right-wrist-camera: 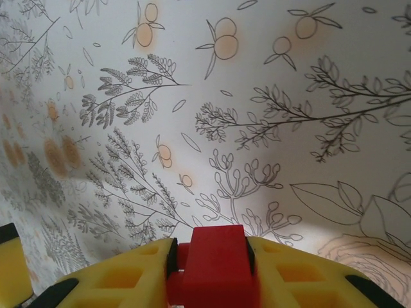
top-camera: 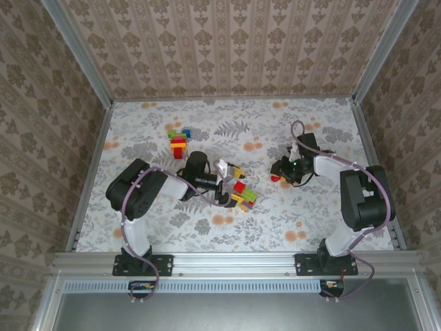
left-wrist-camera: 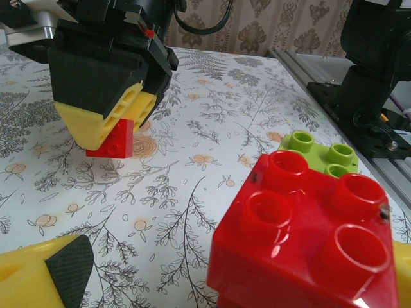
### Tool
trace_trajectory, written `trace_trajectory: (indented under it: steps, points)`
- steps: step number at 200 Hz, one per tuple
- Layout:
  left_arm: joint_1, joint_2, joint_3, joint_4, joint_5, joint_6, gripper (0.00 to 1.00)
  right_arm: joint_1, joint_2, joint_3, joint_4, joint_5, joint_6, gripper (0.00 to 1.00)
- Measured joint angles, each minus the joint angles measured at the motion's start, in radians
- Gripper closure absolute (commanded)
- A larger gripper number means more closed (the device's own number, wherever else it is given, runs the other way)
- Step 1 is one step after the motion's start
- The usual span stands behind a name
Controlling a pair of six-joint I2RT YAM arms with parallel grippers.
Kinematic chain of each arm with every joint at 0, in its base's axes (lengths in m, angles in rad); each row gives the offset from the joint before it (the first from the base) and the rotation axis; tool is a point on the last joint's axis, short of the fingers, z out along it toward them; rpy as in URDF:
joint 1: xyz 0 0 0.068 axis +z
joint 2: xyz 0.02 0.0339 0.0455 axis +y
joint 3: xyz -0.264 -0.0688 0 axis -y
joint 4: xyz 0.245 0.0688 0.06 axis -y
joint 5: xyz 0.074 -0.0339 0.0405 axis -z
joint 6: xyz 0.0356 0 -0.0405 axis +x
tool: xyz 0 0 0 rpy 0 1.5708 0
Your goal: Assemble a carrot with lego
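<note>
On the flower-patterned counter (top-camera: 310,214) the lego lies in three places. A loose pile of bricks (top-camera: 242,196), red, yellow, green and orange, sits near the middle, a little towards the near edge. A smaller cluster of bricks (top-camera: 179,141), with green, yellow, red and magenta pieces, lies farther back and to the left, well apart from the pile. To the right of the pile a single red brick (top-camera: 275,178) is in the right tool (top-camera: 281,172). The right tool points down at the counter with its yellow fingers (right-wrist-camera: 122,276) closed against two opposite sides of the red brick. Seen from its own wrist, the brick fills the gap between the dark pads. From the left wrist the same brick shows below the yellow fingertips, at or just above the counter; I cannot tell whether it touches. The left tool (top-camera: 231,185) reaches into the pile from the left with its jaws spread wide, gripping nothing. From its wrist a four-stud red brick (left-wrist-camera: 302,237) sits between the fingers, studs up, and the yellow left finger (left-wrist-camera: 38,279) with its dark pad stands clear of it. A lime green brick (left-wrist-camera: 318,151) lies just behind the four-stud red brick, also studs up. The two tools are near each other but apart, with bare counter between them.
</note>
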State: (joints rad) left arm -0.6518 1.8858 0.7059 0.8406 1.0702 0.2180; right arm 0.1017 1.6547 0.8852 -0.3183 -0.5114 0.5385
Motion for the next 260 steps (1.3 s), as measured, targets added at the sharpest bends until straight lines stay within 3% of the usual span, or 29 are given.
trace_trajectory:
  steps: [117,260]
  points:
    - [0.000,0.000,0.000,0.000,0.000,0.000,0.00,0.000,-0.056,-0.009,-0.141,0.189,-0.078,0.58]
    - [0.000,0.001,0.002,-0.004,0.000,0.000,0.00,0.011,-0.115,-0.009,-0.228,0.229,-0.107,0.75]
